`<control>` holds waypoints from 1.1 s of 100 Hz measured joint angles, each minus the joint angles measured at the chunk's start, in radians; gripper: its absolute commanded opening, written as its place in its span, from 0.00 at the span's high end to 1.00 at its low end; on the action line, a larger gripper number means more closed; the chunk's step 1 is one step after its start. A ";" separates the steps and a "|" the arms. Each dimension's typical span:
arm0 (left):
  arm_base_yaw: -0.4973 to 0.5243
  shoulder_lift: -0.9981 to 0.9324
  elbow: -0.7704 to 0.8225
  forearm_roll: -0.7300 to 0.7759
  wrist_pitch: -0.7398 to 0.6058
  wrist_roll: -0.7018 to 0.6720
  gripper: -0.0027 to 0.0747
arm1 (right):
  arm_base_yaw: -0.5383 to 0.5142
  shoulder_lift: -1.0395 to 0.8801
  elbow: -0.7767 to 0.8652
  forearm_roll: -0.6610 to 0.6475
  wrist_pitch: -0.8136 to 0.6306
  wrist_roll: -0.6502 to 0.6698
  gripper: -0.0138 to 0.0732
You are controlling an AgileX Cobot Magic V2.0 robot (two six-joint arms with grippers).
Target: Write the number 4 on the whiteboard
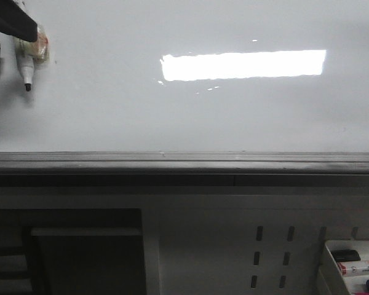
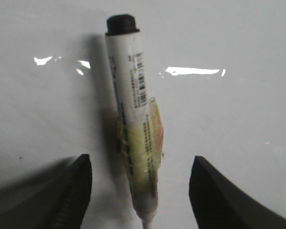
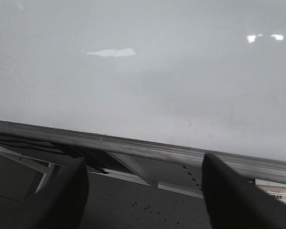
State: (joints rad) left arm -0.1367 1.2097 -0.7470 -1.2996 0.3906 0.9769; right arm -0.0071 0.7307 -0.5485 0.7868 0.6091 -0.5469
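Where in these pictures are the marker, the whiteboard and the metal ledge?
marker (image 2: 133, 114), left wrist view, middle of its white barrel.
whiteboard (image 1: 190, 117), front view, bare white surface below the glare.
metal ledge (image 1: 184, 161), front view, middle of the grey strip.

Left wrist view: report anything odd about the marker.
The marker carries a yellowish wad of tape round its barrel and sits between the left gripper fingers, which stand well apart from it. The whiteboard bears no writing.
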 measured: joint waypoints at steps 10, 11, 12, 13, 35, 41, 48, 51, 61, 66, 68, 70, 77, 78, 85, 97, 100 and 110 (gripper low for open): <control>0.000 0.026 -0.009 -0.001 0.006 0.000 0.48 | 0.000 0.000 0.000 0.000 0.000 0.000 0.33; 0.000 0.031 -0.012 -0.001 0.006 0.000 0.48 | 0.000 0.000 0.000 0.000 0.000 0.000 0.33; 0.000 0.031 -0.012 -0.001 0.006 0.000 0.49 | 0.000 0.000 0.000 0.000 0.000 0.000 0.33; 0.000 0.033 -0.012 -0.001 0.006 0.000 0.49 | 0.000 0.000 0.000 0.000 0.000 0.000 0.33; 0.000 0.060 -0.023 -0.002 0.013 0.006 0.64 | 0.000 0.000 0.000 0.000 0.000 0.000 0.33; 0.000 0.067 -0.024 -0.005 0.015 0.006 0.70 | 0.000 0.000 0.000 0.000 0.000 0.000 0.33; 0.000 0.072 -0.026 -0.005 0.017 0.006 0.79 | 0.000 0.000 0.000 0.000 0.000 -0.002 0.33; 0.000 0.074 -0.026 -0.007 0.017 0.006 0.84 | 0.000 0.000 0.000 0.000 0.000 -0.003 0.33; 0.000 0.078 -0.026 -0.007 0.026 0.007 0.99 | 0.000 0.000 0.000 0.000 0.000 -0.007 0.33; 0.000 0.078 -0.026 -0.007 0.028 0.014 0.99 | 0.000 0.000 0.000 0.000 0.000 -0.009 0.33; 0.000 0.078 -0.026 -0.007 0.028 0.020 0.99 | 0.000 0.000 0.000 0.000 0.000 -0.010 0.33; 0.000 0.078 -0.026 -0.007 0.028 0.026 0.99 | 0.000 0.000 0.000 0.000 0.000 -0.011 0.33; 0.000 0.076 -0.026 -0.007 0.033 0.058 0.99 | 0.000 0.000 0.000 0.000 0.002 -0.021 0.33; 0.000 0.075 -0.026 -0.007 0.035 0.063 0.99 | 0.000 0.000 0.000 0.000 0.002 -0.025 0.33; 0.000 0.058 -0.026 -0.005 0.062 0.119 0.99 | 0.000 0.000 0.000 0.000 0.011 -0.030 0.33; 0.000 -0.007 -0.026 -0.001 0.148 0.250 0.99 | 0.000 0.016 -0.001 0.035 0.046 -0.078 0.33; 0.000 -0.029 -0.026 0.001 0.179 0.292 0.99 | 0.000 0.028 -0.005 0.060 0.069 -0.112 0.33; -0.002 -0.074 -0.026 0.015 0.295 0.380 0.99 | 0.000 0.077 -0.026 0.177 0.161 -0.231 0.33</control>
State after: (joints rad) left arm -0.1390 1.1352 -0.7734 -1.2846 0.6855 1.3568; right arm -0.0071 0.8081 -0.5745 0.9638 0.7699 -0.7779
